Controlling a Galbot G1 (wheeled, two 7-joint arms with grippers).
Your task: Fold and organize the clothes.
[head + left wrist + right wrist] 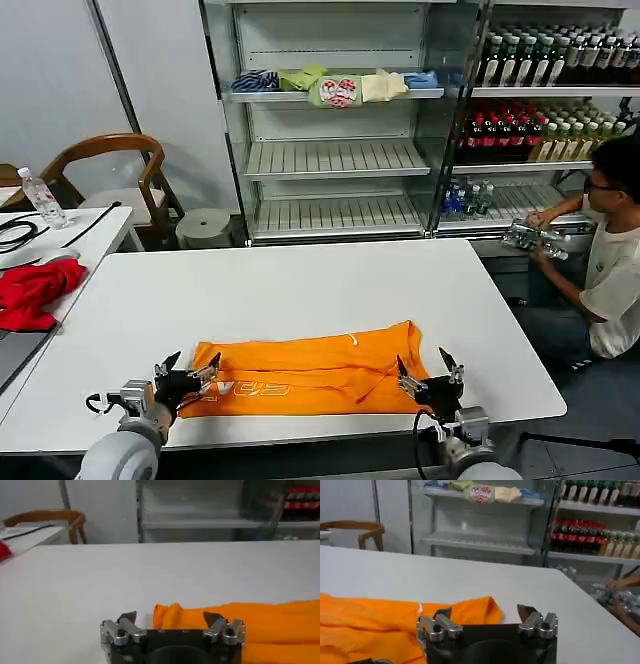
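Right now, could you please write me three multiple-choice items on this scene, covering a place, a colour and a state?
1. Where does the T-shirt lie?
A. on a shelf
B. on the white table, near its front edge
C. on the chair

2. What colour is the garment on the side table at the left?
A. red
B. green
C. blue

3. How do the left gripper and right gripper stand?
A. both shut on cloth
B. one open, one shut
C. both open, one at each end of the shirt

Answers: B, it lies flat between the grippers; A, a red heap; C, fingers spread, holding nothing.

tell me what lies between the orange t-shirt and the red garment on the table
Only bare white table separates the orange T-shirt from the red garment, seen in the head view.
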